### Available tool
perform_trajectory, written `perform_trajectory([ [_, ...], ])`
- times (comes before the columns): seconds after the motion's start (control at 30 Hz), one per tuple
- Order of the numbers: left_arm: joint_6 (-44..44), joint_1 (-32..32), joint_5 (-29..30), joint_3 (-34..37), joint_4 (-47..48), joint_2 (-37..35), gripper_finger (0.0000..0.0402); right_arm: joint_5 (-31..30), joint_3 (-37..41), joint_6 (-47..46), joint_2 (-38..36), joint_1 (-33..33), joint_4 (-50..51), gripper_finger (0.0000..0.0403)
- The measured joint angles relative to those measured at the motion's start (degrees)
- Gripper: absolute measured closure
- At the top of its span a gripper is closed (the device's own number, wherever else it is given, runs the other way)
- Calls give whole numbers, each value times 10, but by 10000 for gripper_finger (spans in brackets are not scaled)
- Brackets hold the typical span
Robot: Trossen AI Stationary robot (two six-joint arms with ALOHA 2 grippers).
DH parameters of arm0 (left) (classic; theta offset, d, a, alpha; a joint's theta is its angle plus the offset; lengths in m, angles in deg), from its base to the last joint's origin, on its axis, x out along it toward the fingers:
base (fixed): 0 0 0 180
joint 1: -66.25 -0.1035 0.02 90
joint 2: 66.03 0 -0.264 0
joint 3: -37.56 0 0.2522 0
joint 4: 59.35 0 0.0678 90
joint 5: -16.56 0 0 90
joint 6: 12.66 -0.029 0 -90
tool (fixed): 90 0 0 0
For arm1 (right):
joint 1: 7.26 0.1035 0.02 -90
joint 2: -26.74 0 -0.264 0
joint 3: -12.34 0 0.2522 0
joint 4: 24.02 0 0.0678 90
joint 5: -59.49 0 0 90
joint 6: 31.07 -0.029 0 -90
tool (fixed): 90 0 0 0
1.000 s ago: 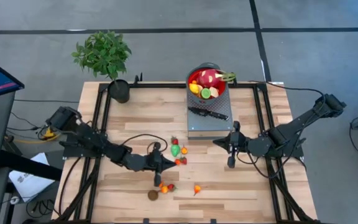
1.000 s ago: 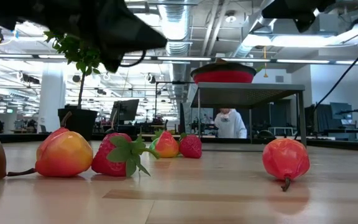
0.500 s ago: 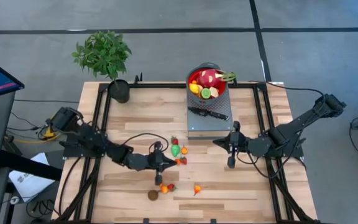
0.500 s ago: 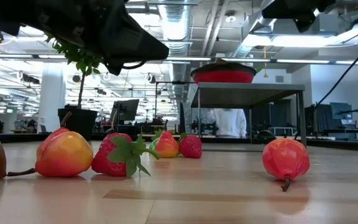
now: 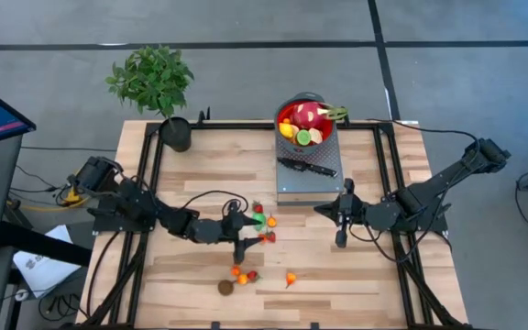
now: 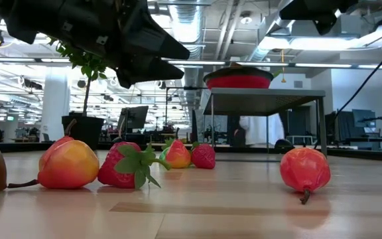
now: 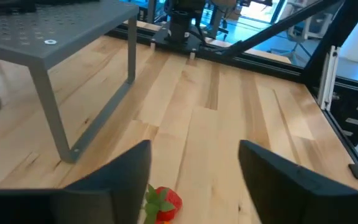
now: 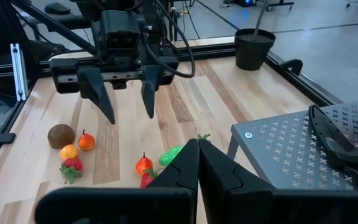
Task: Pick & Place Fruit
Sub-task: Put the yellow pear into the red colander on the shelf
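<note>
Mostly the loose fruit lay in two clusters on the wooden table (image 5: 200,165). Near the middle sat a strawberry (image 5: 258,208), a green fruit (image 5: 259,221), a small orange one (image 5: 271,221) and a red pair (image 5: 268,237); toward six o'clock from them lay an orange fruit (image 5: 242,278), another strawberry (image 5: 252,275) and a brown fruit (image 5: 225,287), with a red-orange fruit (image 5: 291,279) at their three o'clock. Up at twelve o'clock, the dragon fruit (image 5: 308,115) rested in the red bowl (image 5: 287,114) with yellow and green pieces, on the grey stand (image 5: 302,183) beside the black-handled knife (image 5: 308,167).

Well above the table, the left gripper (image 5: 238,246) hung between the two clusters with its fingers (image 8: 149,93) spread apart, holding nothing; a strawberry showed below them in the left wrist view. At three o'clock of the central cluster, the right gripper (image 5: 341,240) waited with its fingers pressed together, empty. A potted plant (image 5: 154,87) stood at the table's eleven o'clock corner.
</note>
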Motion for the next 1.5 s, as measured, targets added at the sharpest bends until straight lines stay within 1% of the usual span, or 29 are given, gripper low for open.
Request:
perform_trajectory([
  [0.13,-4,0,-21,0,-1,0,116,0,0,0,0,0,0,403],
  [0.2,-3,0,-21,0,-1,0,104,0,0,0,0,0,0,403],
  [0.3,2,0,-21,0,-1,0,97,0,0,0,0,0,0,403],
  [0.47,-3,0,-21,15,2,-1,103,0,0,0,0,0,0,403],
  [0.6,28,0,-21,34,2,-1,109,0,0,0,0,0,0,403],
  [0.8,32,0,-21,42,-2,4,116,0,0,0,0,0,0,403],
  [0.87,33,0,-21,41,-2,15,118,0,0,0,0,0,0,403],
  [0.97,54,0,-21,41,-18,50,121,0,0,0,0,0,0,403],
  [1.1,60,1,-21,37,-64,100,123,0,0,0,0,0,0,403],
  [1.5,60,0,-21,-1,-74,186,124,0,0,0,0,0,1,403],
])
